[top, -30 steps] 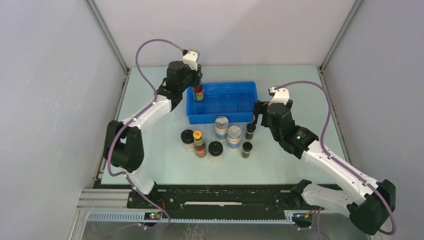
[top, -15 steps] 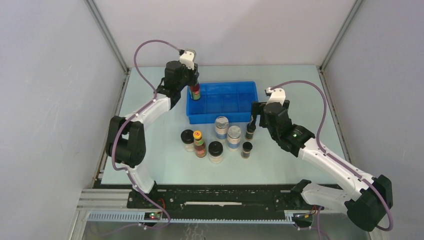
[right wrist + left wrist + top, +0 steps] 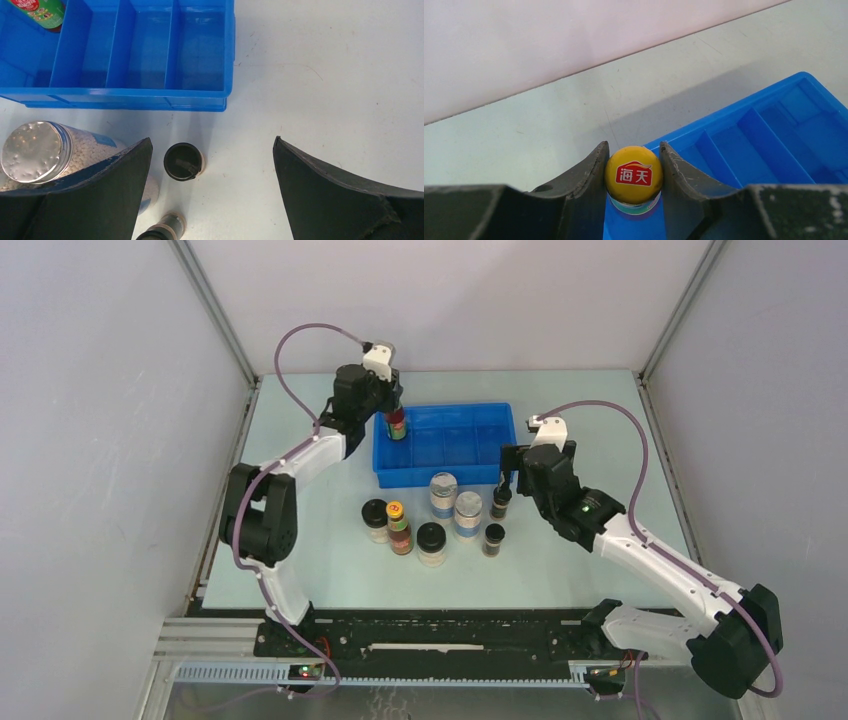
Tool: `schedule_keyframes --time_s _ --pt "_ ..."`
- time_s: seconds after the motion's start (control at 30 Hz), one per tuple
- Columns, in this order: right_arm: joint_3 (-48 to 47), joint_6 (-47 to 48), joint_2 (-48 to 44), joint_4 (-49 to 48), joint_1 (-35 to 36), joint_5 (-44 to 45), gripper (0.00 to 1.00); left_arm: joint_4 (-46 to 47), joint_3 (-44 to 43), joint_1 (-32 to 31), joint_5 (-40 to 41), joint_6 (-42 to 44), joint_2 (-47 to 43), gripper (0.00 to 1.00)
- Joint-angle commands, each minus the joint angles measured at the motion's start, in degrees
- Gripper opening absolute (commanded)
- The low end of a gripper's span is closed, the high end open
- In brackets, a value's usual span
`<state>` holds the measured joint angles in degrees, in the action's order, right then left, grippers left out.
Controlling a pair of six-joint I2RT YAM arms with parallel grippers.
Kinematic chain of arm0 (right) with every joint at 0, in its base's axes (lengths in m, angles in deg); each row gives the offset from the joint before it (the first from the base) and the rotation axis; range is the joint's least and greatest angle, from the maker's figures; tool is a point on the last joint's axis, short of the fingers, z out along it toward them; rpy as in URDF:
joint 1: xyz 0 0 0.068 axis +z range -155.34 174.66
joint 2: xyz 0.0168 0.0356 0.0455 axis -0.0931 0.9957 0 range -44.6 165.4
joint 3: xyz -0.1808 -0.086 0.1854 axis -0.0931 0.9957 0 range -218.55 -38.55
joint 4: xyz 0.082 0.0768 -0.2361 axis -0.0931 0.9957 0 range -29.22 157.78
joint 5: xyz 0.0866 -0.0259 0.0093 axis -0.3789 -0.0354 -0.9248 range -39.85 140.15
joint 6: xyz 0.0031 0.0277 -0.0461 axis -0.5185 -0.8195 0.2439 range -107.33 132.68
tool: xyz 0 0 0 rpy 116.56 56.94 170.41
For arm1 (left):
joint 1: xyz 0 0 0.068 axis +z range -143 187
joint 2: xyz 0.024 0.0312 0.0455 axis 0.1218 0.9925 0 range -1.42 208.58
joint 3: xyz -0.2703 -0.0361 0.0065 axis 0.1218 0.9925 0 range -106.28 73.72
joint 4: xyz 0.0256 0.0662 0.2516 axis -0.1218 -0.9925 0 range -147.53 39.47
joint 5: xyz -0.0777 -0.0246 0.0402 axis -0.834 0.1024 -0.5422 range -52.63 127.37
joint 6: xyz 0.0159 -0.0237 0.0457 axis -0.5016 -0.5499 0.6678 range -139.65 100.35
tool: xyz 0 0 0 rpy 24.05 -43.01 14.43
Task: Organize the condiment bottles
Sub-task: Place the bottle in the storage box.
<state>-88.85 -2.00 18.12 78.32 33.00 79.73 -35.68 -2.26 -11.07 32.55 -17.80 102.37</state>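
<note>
Seven bottles wait on the desk [image 3: 330,570] in front of the blue tray [image 3: 445,478]. The eighth, a red-labelled bottle [image 3: 398,426], is up at the tray's far-left corner. The left pincer [image 3: 393,412] is clamped tight on its yellow cap, one finger either side. The bottle is upright, its long axis pointing straight down into the leftmost compartment. Whether its base touches the floor there, I cannot tell.

Over to the right pincer [image 3: 211,142]: spread as wide as it goes, nothing in it, hanging above the dark vial [image 3: 183,161] just off the tray's near-right corner. Here's what matters: the vial stands upright, cap facing the wrist camera. It sits between the fingers but off-centre, close to the finger on the silver-lidded jar [image 3: 35,150] side. That jar is just beside it. My read: the right arm, much the nearer, wants a small shift towards the jar before dropping straight down, or that finger could clip the jar.
</note>
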Motion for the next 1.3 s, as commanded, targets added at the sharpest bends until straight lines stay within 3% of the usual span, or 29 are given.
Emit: schedule_keyframes --time_s 0.0,1.27 --pt "-0.8 -0.2 0.1 -0.3 -0.1 0.3 0.99 11.2 -3.0 0.7 -1.6 -0.9 -1.2 0.00" --pt "-0.8 -1.1 1.0 0.1 0.6 0.9 0.99 9.6 1.4 0.8 0.5 -1.5 -0.9 0.00"
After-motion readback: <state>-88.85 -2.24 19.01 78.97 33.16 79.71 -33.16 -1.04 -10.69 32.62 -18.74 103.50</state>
